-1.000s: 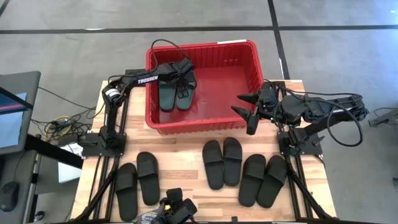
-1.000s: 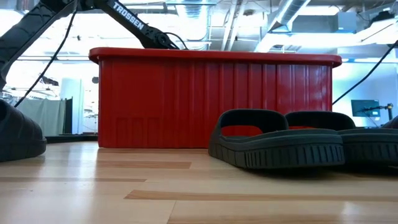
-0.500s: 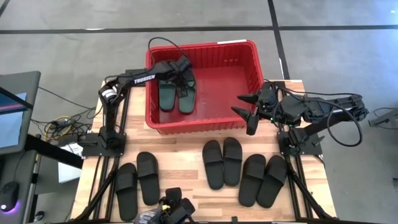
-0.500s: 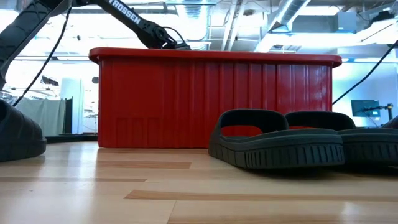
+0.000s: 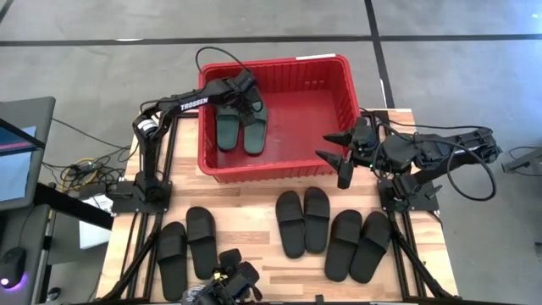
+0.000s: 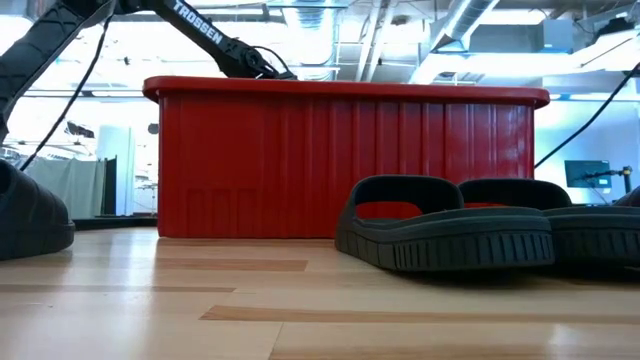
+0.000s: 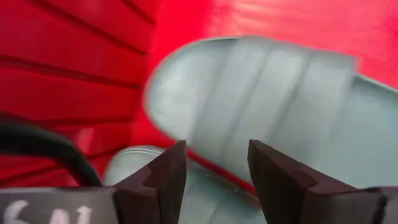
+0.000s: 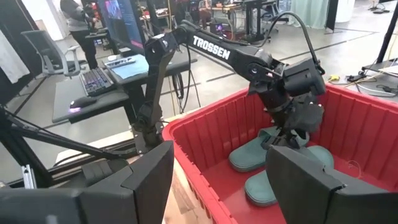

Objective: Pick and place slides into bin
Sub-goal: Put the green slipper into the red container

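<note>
Dull green rubber fills the left wrist view: the left end effector [image 5: 248, 91] hangs inside the bin [image 5: 339, 72], fingers spread with nothing between them, right over the two green slides [image 5: 239, 125] lying side by side near the bin's left wall. The right end effector [image 5: 338, 150] waits above the bin's front right part, fingers spread too, empty. The bin floor to the right of the green pair is bare red plastic. On the wooden counter [image 5: 254, 220] in front of the bin sit six black slides: one pair [image 5: 188, 246] at front left, one [image 5: 303, 222] mid, one [image 5: 359, 246] right, with a bare gap between the left pair and the middle one.
</note>
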